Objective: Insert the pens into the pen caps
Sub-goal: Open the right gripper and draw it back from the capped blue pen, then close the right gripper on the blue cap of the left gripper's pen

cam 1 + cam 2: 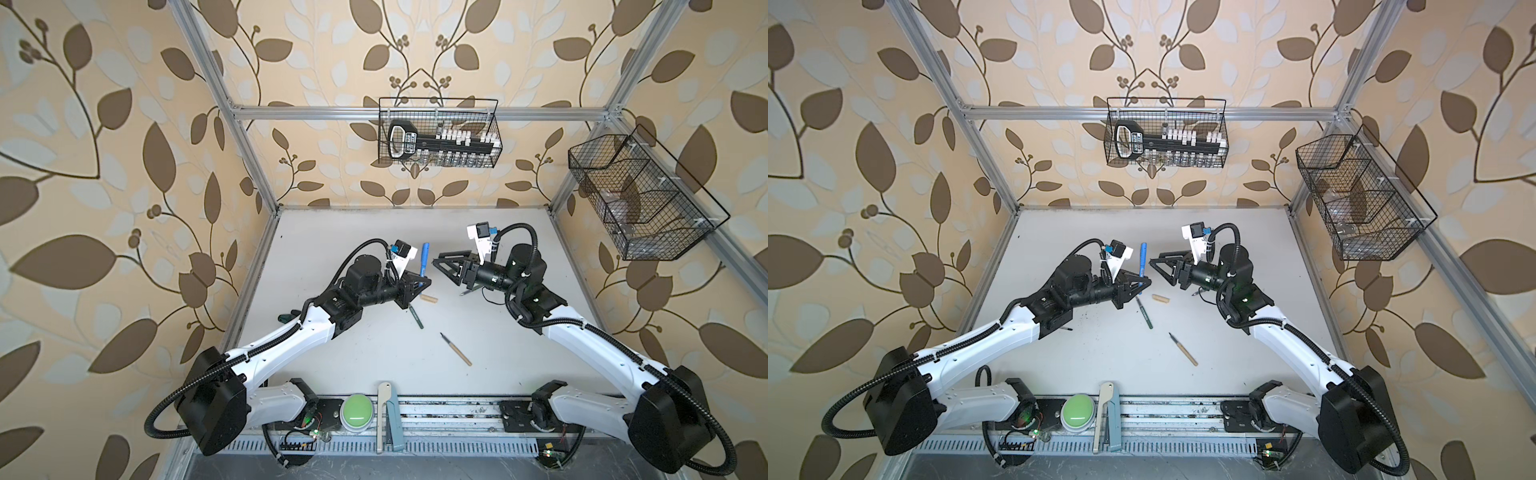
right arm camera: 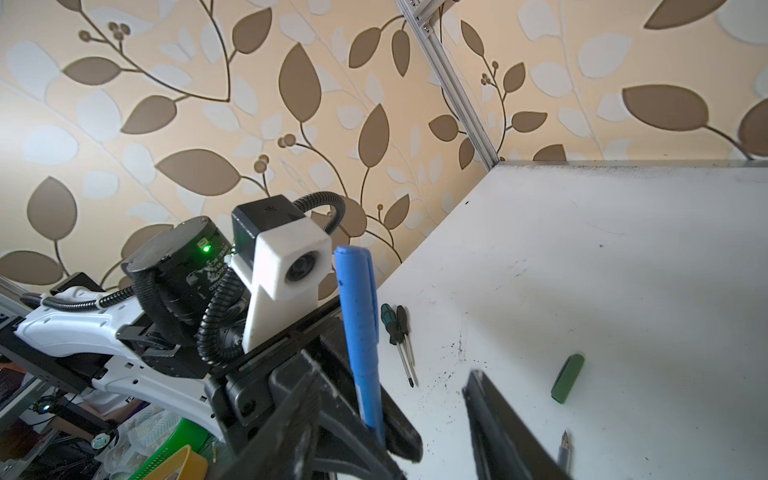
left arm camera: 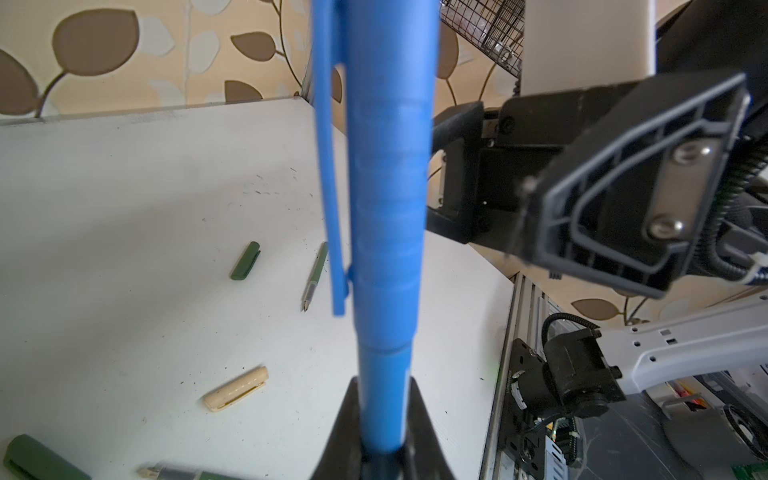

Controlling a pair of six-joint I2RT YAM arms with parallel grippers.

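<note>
A slim blue plastic pen stands upright, its blue clip cap seated, barrel nipped in the left pincer; a stubby tan cap lies on the white bench just beside. A dark green pen and a tan pen lie uncapped; a second green pen lies near a dark green cap, another green cap apart.

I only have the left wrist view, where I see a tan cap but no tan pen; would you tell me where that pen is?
Observer: The tan pen lies uncapped toward the front edge of the table, apart from the tan cap.
Operator: Thank you. The blue pen fills my view; is the right gripper open?
Observer: Yes, it is open and holds nothing.
Operator: Is anything lying beside the left arm?
Observer: Two screwdrivers lie on the table there.
</note>
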